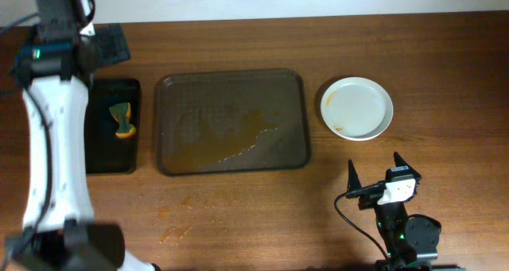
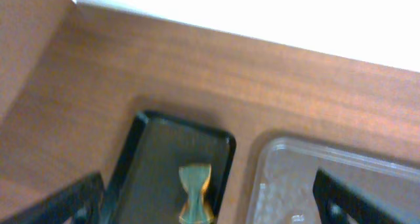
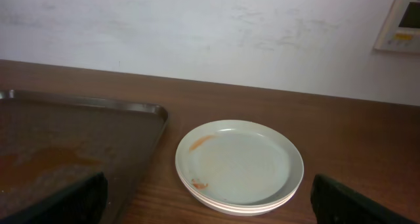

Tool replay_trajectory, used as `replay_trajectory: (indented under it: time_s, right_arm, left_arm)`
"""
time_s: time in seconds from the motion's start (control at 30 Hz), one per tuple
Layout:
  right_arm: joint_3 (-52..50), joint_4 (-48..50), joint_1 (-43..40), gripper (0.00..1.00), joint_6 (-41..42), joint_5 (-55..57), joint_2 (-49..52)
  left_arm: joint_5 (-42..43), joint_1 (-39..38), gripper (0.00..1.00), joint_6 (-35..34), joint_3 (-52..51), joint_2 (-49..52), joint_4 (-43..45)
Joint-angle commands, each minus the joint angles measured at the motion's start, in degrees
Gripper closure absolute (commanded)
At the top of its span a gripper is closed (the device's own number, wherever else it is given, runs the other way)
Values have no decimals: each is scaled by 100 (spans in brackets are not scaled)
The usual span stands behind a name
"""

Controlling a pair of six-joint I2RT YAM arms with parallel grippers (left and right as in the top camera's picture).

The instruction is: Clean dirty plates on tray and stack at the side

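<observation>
The plates (image 1: 356, 108) sit in a stack on the counter (image 1: 453, 64), just beside the right edge of the tray (image 1: 231, 84), in the upper right part of the overhead view. The top plate has small orange marks. The right hand (image 1: 374, 166) is lower in the frame, apart from the stack, with its two fingers spread wide. The tray has orange smears on it. The left hand (image 2: 209, 181) is far off at the upper left, spread too, above the black tray (image 2: 157, 152) with a yellow-green piece (image 2: 195, 194) in it
</observation>
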Motion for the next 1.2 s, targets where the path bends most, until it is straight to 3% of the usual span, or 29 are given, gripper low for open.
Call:
replay_trajectory:
  time_s: [0.0,0.07,0.17,0.3,0.4,0.53,0.6,0.83,1.17]
  right_arm:
    - [-35,-26,26,2,-35,68,-35]
    - [-35,-26,26,2,-35,68,-35]
    - [-35,-26,26,2,-35,68,-35]
    - [-35,-26,28,2,-35,68,-35]
    - [-35,-26,26,2,-35,68,-35]
    - [-35,-26,26,2,-35,70,-35]
    - [-35,-26,28,2,-35,68,-35]
    - [-35,-26,26,1,-35,68,-35]
    - [-35,-26,26,2,-35,68,-35]
  left_arm:
    - [236,153,1,216,-1707,-1633,1266]
    - [699,411,1,334,-3294,-2739,2135]
    - [1180,529,1,1209,-5263,-4087,3209]
    - [1172,527,1,1235,-7910,-5978,5209]
    - [1121,446,1,1237,-9245,-7141,5823]
    - [824,170,1,1241,-10389,-8435,5855]
    - [697,22,1,1390,-10719,-8813,6074]
    - [693,-55,1,1731,-10778,-9943,4937]
    - [756,-72,1,1768,-10773,-9912,4924]
